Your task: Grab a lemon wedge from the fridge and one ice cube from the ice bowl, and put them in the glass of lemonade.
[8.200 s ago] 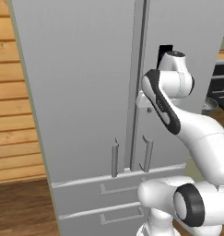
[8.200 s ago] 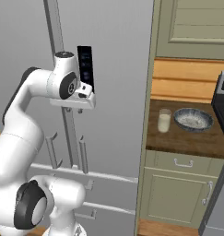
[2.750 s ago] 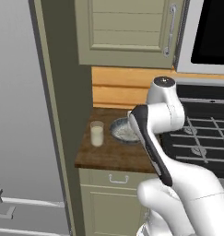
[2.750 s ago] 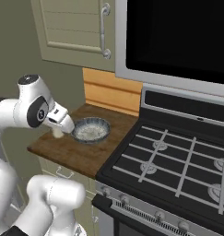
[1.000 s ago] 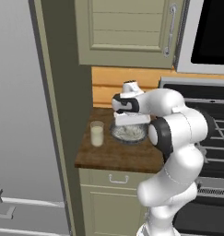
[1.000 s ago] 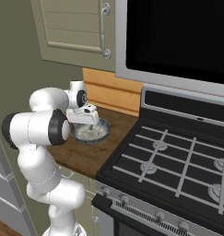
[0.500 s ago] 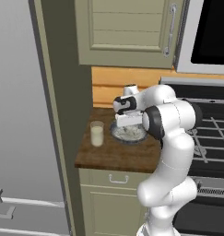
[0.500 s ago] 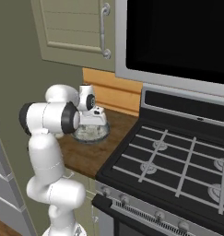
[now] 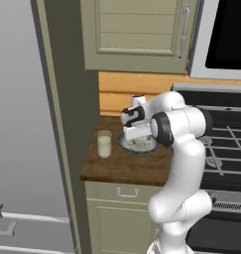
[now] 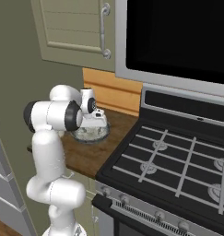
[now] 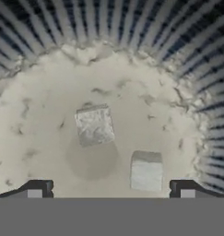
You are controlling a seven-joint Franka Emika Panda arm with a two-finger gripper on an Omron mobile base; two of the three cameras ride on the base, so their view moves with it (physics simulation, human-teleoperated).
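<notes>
The grey-blue ice bowl [image 9: 142,147] sits on the wooden counter, right of the glass of lemonade [image 9: 104,144]. My gripper [image 9: 136,135] points down into the bowl [image 10: 90,133], just above its contents, open and empty. In the hand view its dark fingertips [image 11: 38,188] stand far apart over the speckled whitish bed, and the ribbed bowl wall [image 11: 132,27] curves around the top. Two ice cubes lie there: one [image 11: 94,124] ahead at the centre, one [image 11: 146,170] nearer the right fingertip. The grey fridge [image 9: 23,124] stands at the far left. The lemon wedge is out of view.
A gas stove [image 10: 178,161] with grey grates borders the counter [image 9: 117,168] on the right, under a dark microwave [image 10: 178,32]. Beige wall cabinets [image 9: 137,34] hang above. An olive panel [image 9: 67,99] separates the counter from the fridge.
The hand has dropped lower over the ice bowl and the arm has folded in closer to it. The jaws have stayed open; the glass and bowl have not moved.
</notes>
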